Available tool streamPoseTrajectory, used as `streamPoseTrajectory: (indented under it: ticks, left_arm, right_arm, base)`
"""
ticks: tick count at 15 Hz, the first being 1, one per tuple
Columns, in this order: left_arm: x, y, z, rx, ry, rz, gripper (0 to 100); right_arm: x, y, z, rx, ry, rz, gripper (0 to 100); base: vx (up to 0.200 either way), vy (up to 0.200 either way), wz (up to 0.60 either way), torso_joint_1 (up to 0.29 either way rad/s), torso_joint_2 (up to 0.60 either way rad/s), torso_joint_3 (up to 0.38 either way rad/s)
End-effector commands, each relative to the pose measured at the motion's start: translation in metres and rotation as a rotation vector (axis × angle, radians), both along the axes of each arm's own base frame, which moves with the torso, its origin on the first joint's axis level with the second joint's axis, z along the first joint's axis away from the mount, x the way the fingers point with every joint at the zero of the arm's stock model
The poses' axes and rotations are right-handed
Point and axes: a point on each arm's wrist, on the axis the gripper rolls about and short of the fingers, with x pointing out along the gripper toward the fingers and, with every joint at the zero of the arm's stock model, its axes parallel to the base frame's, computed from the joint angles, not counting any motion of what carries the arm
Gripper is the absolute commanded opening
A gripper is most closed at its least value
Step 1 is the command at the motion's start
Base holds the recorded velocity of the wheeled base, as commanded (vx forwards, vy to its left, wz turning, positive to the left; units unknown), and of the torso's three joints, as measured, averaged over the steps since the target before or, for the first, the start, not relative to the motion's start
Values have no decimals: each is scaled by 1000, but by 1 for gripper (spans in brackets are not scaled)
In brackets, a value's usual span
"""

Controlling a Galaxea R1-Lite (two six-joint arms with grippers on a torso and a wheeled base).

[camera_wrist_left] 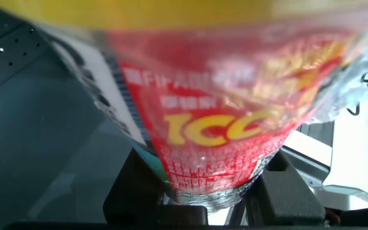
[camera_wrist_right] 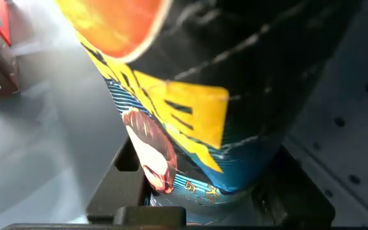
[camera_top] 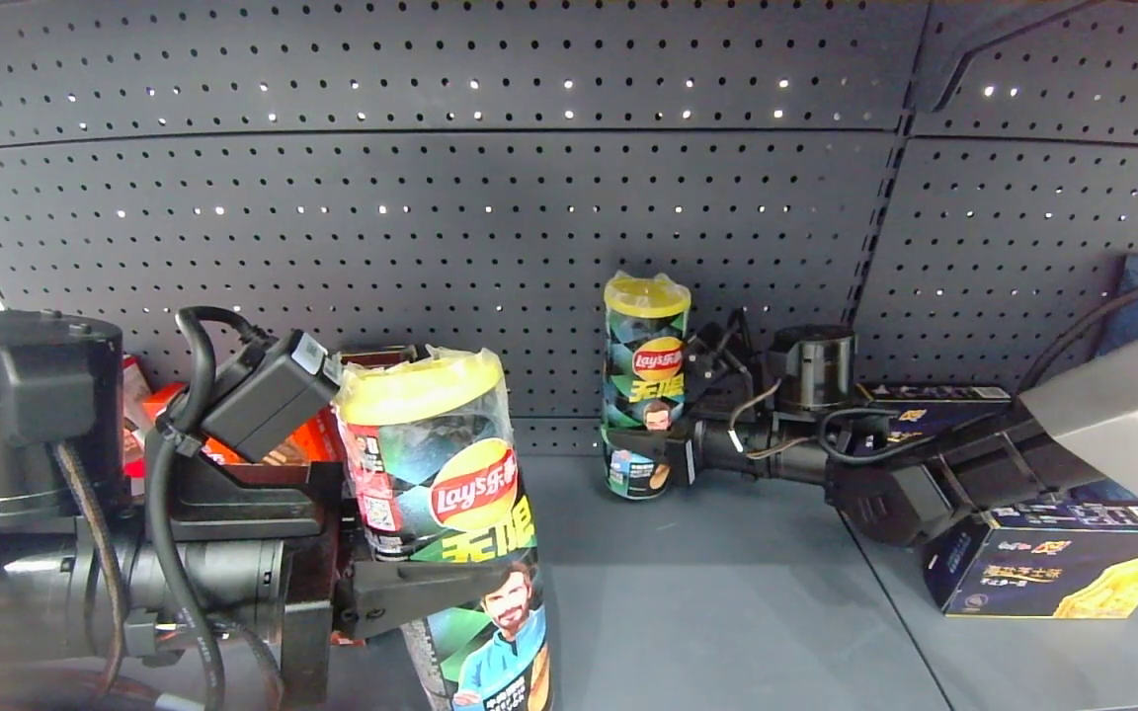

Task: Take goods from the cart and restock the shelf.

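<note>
Two yellow-lidded chip canisters are listed. Near canister (camera_top: 450, 494): held upright at the front left of the shelf (camera_top: 727, 592), clamped about its middle by the left pincer (camera_top: 436, 583). Far canister (camera_top: 643, 375): held upright by the pegboard back panel (camera_top: 529, 197), its lower part clamped by the right pincer (camera_top: 650, 459). Dark snack boxes (camera_top: 1058, 568) are laid on the shelf at right; red packets (camera_top: 149, 400) are stacked at left.
</note>
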Motion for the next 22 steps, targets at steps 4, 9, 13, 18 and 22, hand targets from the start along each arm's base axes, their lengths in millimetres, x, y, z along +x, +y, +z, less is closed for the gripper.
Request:
streamPoseTrajectory:
  ticks: [4, 9, 13, 18, 22]
  left_arm:
    - [-1, 0, 0, 0, 0, 2, 0]
    - [0, 0, 2, -1, -4, 5, 0]
    - [1, 0, 2, 0, -5, 9, 0]
    - [7, -3, 3, 5, -5, 22, 0]
    - [17, -9, 4, 12, -3, 32, 0]
  right_arm:
    - [-46, -2, 28, 20, -13, 31, 0]
    - [-101, -11, 37, -5, 1, -34, 0]
    - [-125, -21, 23, 14, -31, -66, 0]
    - [-153, -26, -4, 21, -3, -68, 0]
    - [-162, -30, -18, 11, 16, -72, 0]
  base:
    - [0, 0, 0, 0, 0, 0]
    - [0, 0, 0, 0, 0, 0]
    - [0, 0, 0, 0, 0, 0]
    - [0, 0, 0, 0, 0, 0]
    - [0, 0, 0, 0, 0, 0]
